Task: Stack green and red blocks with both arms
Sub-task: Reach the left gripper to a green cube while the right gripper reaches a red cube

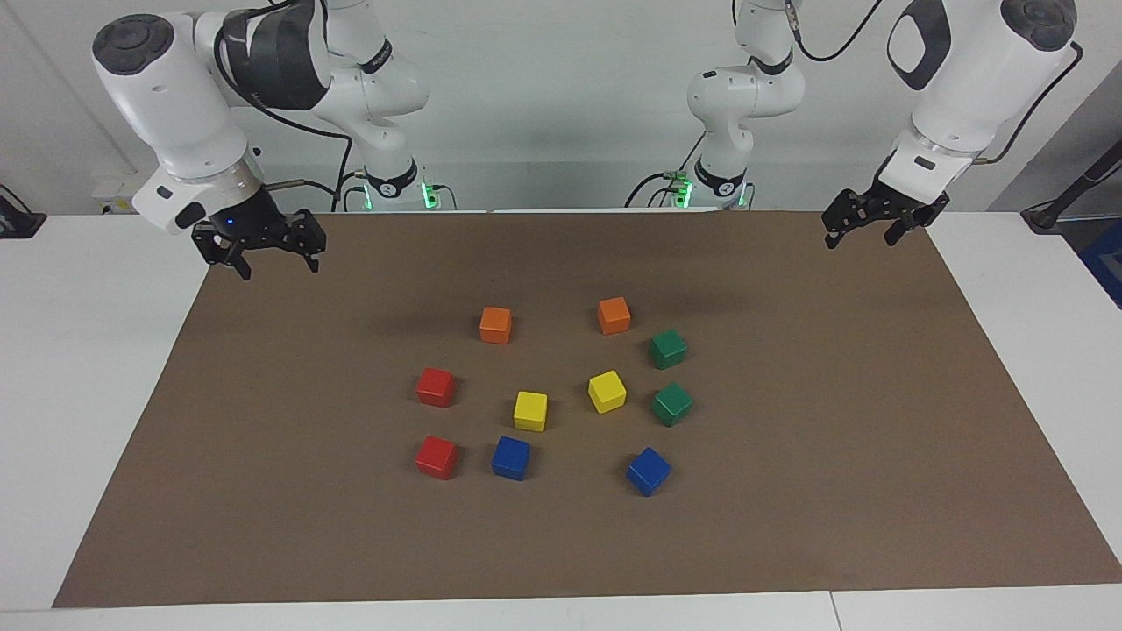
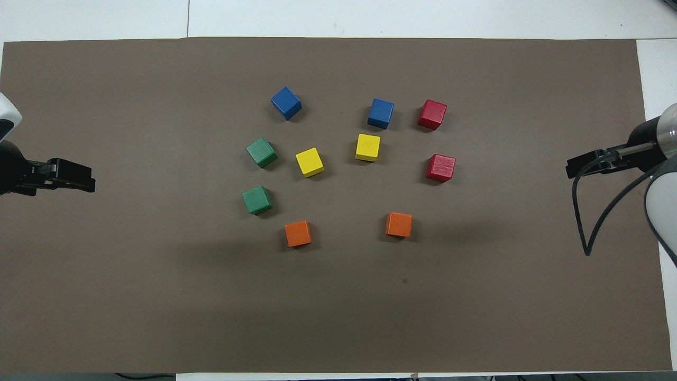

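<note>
Red blocks [image 1: 436, 421] and green blocks [image 1: 671, 377] lie unstacked; left tool [image 1: 863, 230] and right tool [image 1: 276, 260] hang wide, empty.

I see matt painted cubes, the red blocks [image 1: 436, 386] and green blocks [image 1: 668, 349] among them, on a dull brown paper-like mat [image 1: 789, 491] covering a smooth white table [image 1: 79, 368].

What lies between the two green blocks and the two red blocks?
The two yellow blocks lie between the green blocks and the red blocks; the overhead view shows it best.
</note>
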`<action>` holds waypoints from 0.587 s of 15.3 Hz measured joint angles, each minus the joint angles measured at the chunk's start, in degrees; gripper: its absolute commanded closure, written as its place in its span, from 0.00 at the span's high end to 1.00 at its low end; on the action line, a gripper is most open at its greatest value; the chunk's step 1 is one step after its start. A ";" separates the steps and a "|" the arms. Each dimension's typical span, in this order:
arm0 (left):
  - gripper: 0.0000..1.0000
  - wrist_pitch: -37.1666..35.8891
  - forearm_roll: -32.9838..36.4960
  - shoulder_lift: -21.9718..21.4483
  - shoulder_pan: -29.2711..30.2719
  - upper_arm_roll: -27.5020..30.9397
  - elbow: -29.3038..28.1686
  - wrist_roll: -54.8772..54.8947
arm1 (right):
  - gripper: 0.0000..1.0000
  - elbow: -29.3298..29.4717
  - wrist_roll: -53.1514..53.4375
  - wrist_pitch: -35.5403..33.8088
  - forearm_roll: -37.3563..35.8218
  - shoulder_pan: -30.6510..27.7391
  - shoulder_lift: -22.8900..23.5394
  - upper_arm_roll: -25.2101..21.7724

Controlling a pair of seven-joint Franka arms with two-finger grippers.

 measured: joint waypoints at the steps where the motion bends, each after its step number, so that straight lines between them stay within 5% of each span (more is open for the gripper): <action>1: 1.00 0.00 0.00 0.00 0.00 0.00 0.00 0.00 | 1.00 0.00 0.00 -0.03 0.00 0.00 0.00 0.00; 9: 1.00 9.39 -0.60 2.63 -4.55 -0.54 -3.72 -11.24 | 1.00 -0.12 3.66 0.52 0.04 0.56 -0.05 0.48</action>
